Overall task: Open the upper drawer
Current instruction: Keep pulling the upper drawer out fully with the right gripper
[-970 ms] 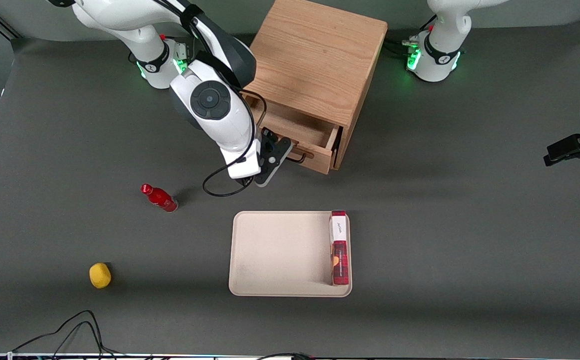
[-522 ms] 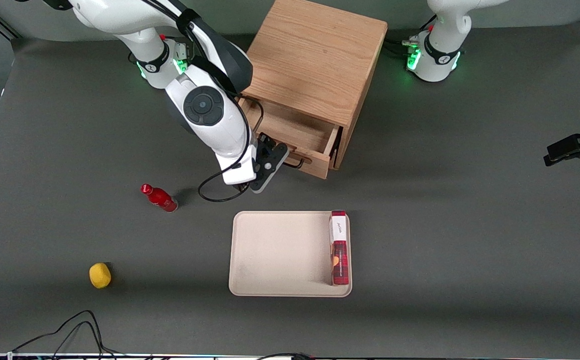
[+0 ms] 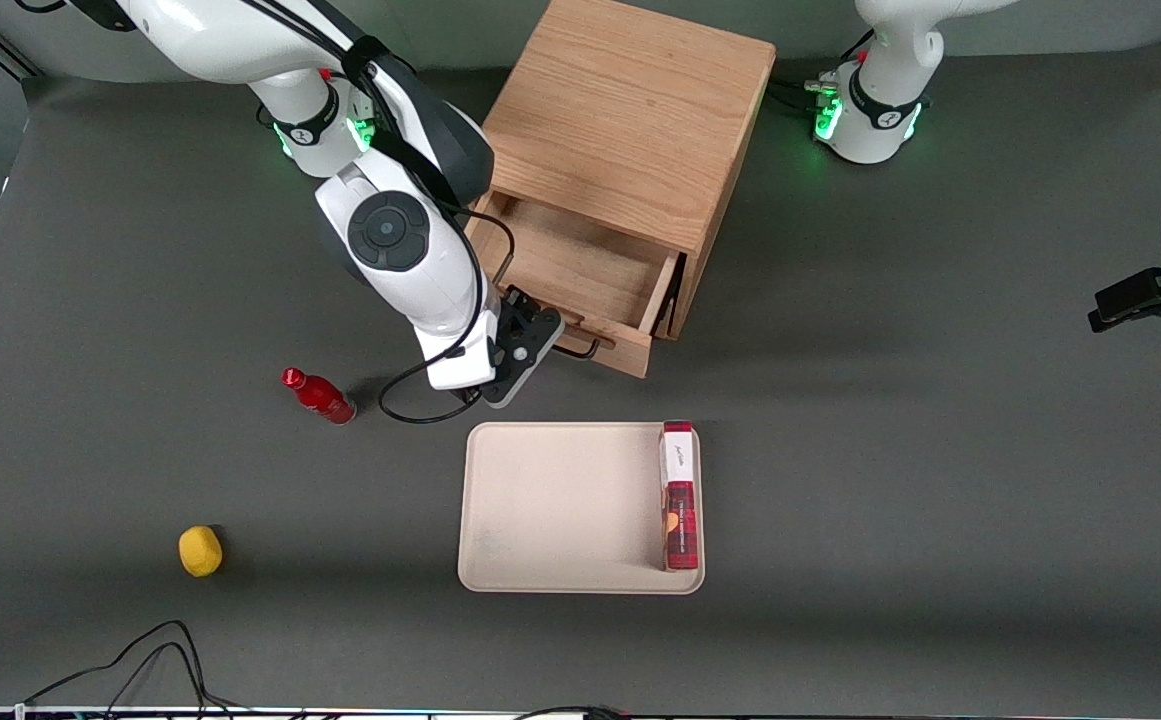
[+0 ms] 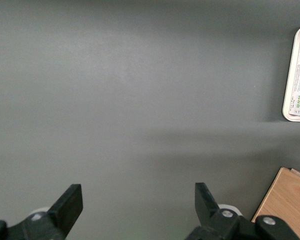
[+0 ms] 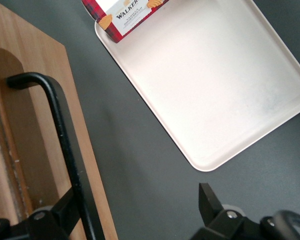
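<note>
The upper drawer (image 3: 580, 265) of the oak cabinet (image 3: 630, 110) stands pulled well out, and its inside shows bare wood. My right gripper (image 3: 548, 338) is at the drawer front, open, with its fingers wide apart. In the right wrist view the thin black wire handle (image 5: 60, 130) crosses the drawer front (image 5: 35, 90). One finger (image 5: 70, 212) sits hooked between the handle bar and the wood. The other finger (image 5: 207, 200) hangs over the grey table, away from the handle. Midway between the fingertips, the gripper (image 5: 140, 210) holds nothing.
A cream tray (image 3: 560, 505) lies nearer the front camera than the drawer, with a red cookie box (image 3: 679, 495) standing along one edge. A red bottle (image 3: 320, 397) and a yellow lemon (image 3: 200, 551) lie toward the working arm's end. Cables trail at the front edge.
The drawer has slid farther out of the cabinet toward the front camera. My gripper moved with its handle the same way.
</note>
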You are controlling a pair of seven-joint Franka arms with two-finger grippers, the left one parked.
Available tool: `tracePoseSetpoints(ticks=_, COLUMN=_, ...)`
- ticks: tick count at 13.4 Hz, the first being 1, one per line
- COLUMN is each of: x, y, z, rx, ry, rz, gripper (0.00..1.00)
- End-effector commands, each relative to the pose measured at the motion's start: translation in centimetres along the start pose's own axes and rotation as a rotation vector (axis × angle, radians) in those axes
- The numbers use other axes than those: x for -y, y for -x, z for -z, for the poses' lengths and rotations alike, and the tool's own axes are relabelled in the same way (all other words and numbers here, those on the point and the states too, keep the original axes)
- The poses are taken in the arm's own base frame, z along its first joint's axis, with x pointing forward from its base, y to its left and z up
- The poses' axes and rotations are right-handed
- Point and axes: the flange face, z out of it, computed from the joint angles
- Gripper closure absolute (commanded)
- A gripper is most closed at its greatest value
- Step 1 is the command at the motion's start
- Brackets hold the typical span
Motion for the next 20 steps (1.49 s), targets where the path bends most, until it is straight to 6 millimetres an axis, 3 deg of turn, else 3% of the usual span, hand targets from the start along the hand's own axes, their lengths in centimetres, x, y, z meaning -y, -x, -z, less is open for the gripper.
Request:
tracePoseSetpoints(ticks=1, x=-1.3, y=-1.0, z=-0.1, rx=-0.024, ry=0.018, rz=0.022, gripper=0.00)
tracePoseSetpoints(ticks=11, x=-3.7, y=-1.8, z=-0.3, rx=-0.046, ry=0.027, rz=0.012, gripper=0.00)
tracePoseSetpoints(ticks=20, x=-6.4, y=-2.4, z=0.9, rx=-0.087, ry=0.033, rz=0.021, gripper=0.00)
